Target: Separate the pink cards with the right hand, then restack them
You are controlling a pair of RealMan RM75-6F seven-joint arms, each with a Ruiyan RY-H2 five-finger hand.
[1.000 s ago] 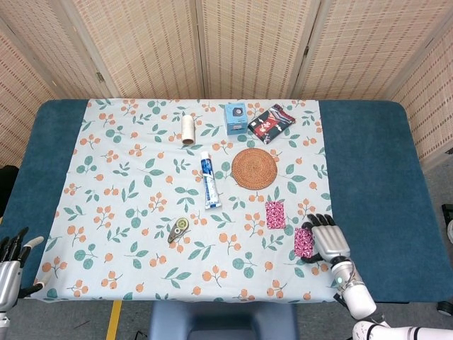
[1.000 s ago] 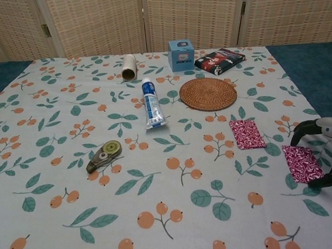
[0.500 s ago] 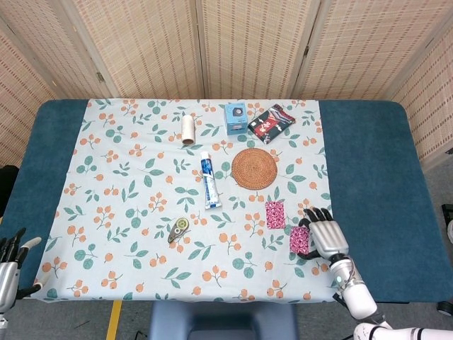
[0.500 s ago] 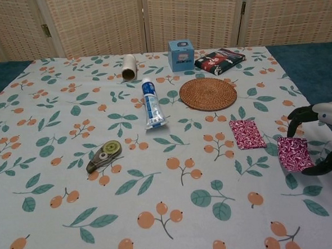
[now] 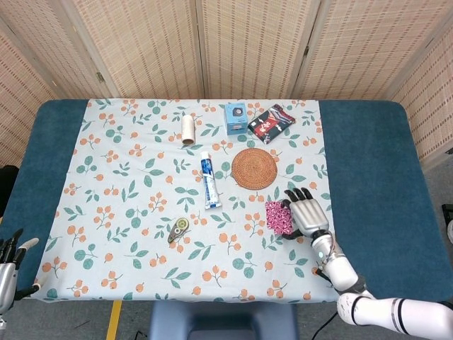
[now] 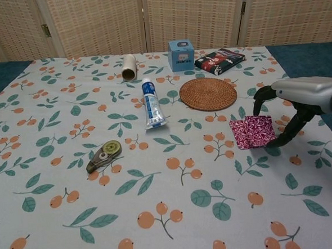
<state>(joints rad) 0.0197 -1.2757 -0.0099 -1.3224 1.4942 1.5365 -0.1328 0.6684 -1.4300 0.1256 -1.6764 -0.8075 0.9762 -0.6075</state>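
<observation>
- The right robot hand [image 6: 289, 108] holds a pink card [image 6: 256, 132] by its right edge, fingers curled over it, thumb below; the card covers most of a second one beneath (only its left strip shows).
- The cards lie near the woven mat [image 6: 208, 93] on the table [image 5: 368, 163], long axis running away from the robot.
- The left robot hand [image 5: 8, 258] has its fingers spread, holding nothing.

Staged test area, likely a lab rather than a home. Woven folding screens [image 5: 248, 42] wall off the far side. Table [image 5: 368, 163] in blue cover, floral cloth [image 5: 127, 177] over it. Yellow floor tape [image 5: 113, 319] shows at the near left edge.
</observation>
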